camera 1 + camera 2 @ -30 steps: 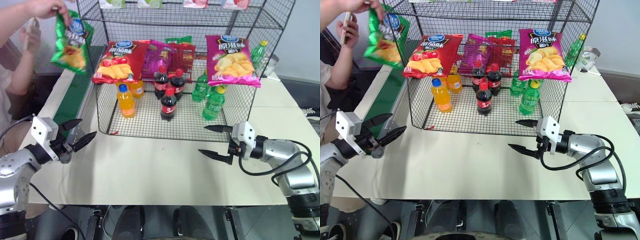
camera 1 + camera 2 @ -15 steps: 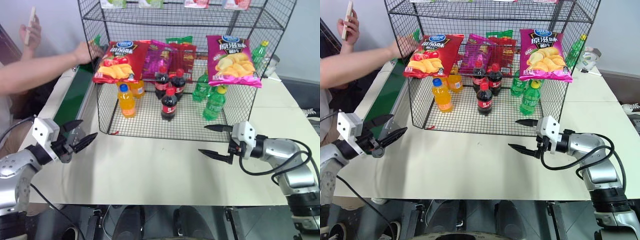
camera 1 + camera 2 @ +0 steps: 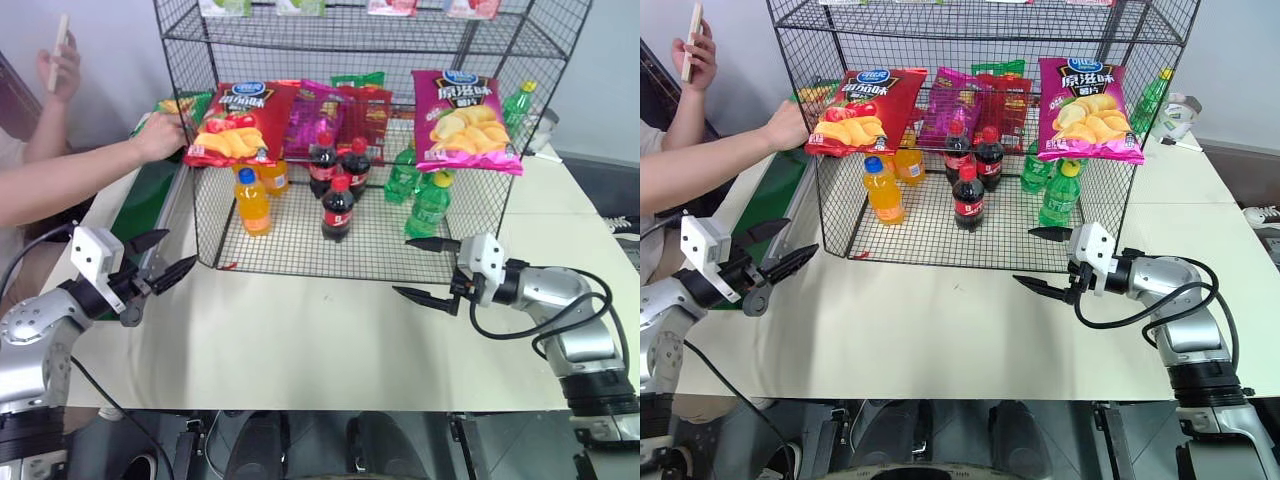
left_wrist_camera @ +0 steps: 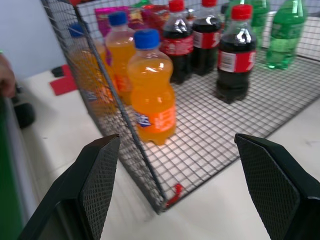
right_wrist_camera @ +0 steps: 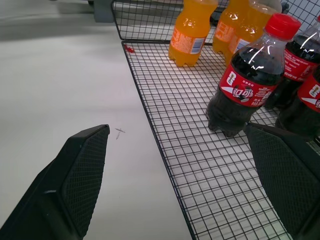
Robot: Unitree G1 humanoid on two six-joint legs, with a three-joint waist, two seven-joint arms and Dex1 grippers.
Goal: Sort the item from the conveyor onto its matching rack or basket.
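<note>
A big pale cream table (image 3: 330, 350) fills the near part of the room. On its far side stands the tall black wire rack (image 3: 360, 140) with several shelves. On its bottom shelf stand orange soda bottles (image 3: 253, 201), dark cola bottles with red caps (image 3: 338, 208) and green soda bottles (image 3: 430, 205). Higher up hang a red chip bag (image 3: 238, 122), a dark pink snack bag (image 3: 318, 115) and a bright pink chip bag (image 3: 465, 120).

Along the left side of the table runs the long dark green belt with pale side rails (image 3: 150, 195). At its far end, just left of the rack, lies the shiny green chip bag (image 3: 178, 103), partly hidden. A person's hand (image 3: 158, 137) rests right beside it. The person's other hand (image 3: 62, 68) holds a phone up by the pale wall (image 3: 110, 50).

The left gripper (image 3: 160, 268) hangs over the near left of the table with its two black fingers spread wide, holding nothing. The right gripper (image 3: 428, 270) hangs in front of the rack on the right, also wide apart and empty.
</note>
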